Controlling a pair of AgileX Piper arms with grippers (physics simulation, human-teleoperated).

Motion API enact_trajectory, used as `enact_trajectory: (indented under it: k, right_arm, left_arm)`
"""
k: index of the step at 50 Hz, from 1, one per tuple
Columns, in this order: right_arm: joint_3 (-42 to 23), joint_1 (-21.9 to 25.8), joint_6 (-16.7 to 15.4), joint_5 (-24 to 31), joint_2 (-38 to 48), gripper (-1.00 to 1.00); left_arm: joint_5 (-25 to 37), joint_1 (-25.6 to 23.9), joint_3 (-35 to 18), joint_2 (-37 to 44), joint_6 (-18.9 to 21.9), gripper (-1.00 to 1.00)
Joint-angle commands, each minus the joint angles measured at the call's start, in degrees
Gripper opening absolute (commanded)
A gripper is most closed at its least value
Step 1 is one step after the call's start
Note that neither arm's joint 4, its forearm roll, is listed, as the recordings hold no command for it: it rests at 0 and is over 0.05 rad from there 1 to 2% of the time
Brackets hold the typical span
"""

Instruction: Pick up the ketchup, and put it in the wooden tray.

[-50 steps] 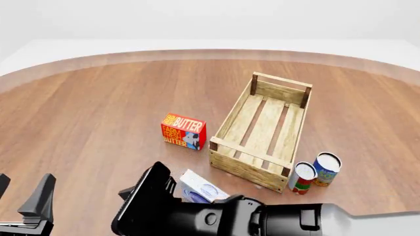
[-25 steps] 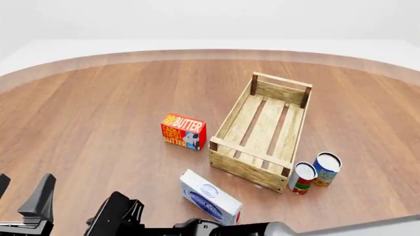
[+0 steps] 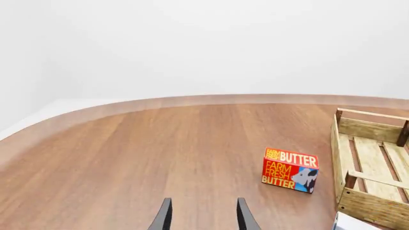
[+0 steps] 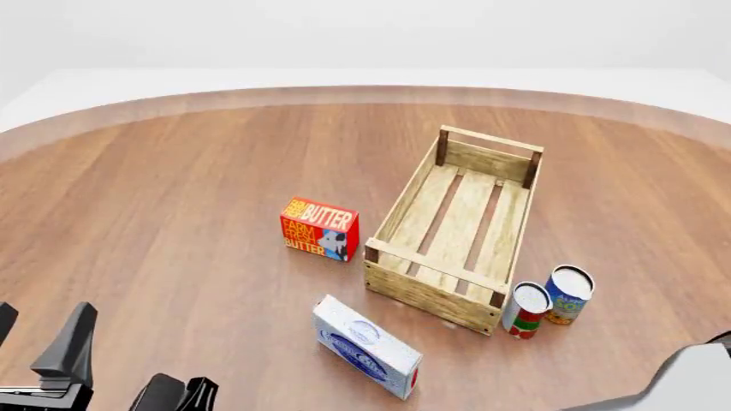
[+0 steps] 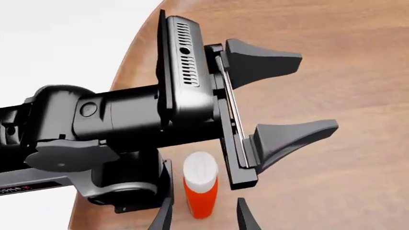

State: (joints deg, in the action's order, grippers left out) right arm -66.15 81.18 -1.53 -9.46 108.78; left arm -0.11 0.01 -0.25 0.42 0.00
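Observation:
The ketchup [image 5: 201,191], a red-orange bottle with a white cap, shows only in the right wrist view. It stands between the open fingers of my right gripper [image 5: 204,207], which do not touch it. My left gripper [image 5: 317,93] is open and empty close beside it, by the table's edge. In the front view the ketchup is out of sight below the near edge. There the left gripper [image 4: 44,312] sits at the bottom left, with the right gripper [image 4: 183,390] just right of it. The wooden tray [image 4: 389,214] lies empty right of centre, also seen as wooden tray [image 3: 345,158].
A red butter box [image 4: 320,229] stands left of the crate. A blue-and-white carton [image 4: 365,347] lies in front of the crate. A red can [image 4: 528,310] and a blue can [image 4: 567,294] stand at its near right corner.
My right arm has swung left and back toward the table's near edge, uncovering the blue-and-white carton. Only its fingertips and a bit of arm remain in the front view. The left gripper has not moved.

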Motion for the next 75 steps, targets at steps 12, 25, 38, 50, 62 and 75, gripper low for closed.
enact_trajectory:
  k: [12,25,38,50,62,75]
  right_arm:
    - [-1.97,0.21,-0.96,-2.11,6.22,1.0]
    - [-2.93,-0.03,-0.8,-3.05,9.16,1.0]
    - [-3.76,-0.89,-1.11,-3.55,11.67,1.0]
    - [-6.71,-0.98,-1.54,-3.48,15.88,1.0]
    - [-7.8,-0.51,-2.27,-2.63,15.99,-1.0]
    - [-1.68,-1.81,-2.3,-5.6,11.07,-1.0]
  left_arm:
    - [0.0,-0.01,0.0,0.02,0.01,1.0]
    - [0.0,0.01,0.0,0.0,0.0,1.0]
    - [0.0,0.0,0.0,0.0,-0.01,1.0]
    - [0.0,0.01,0.0,0.0,0.0,1.0]
    - [0.0,0.01,0.0,0.0,0.0,1.0]
    - [0.0,-0.01,0.0,0.0,0.05,1.0]
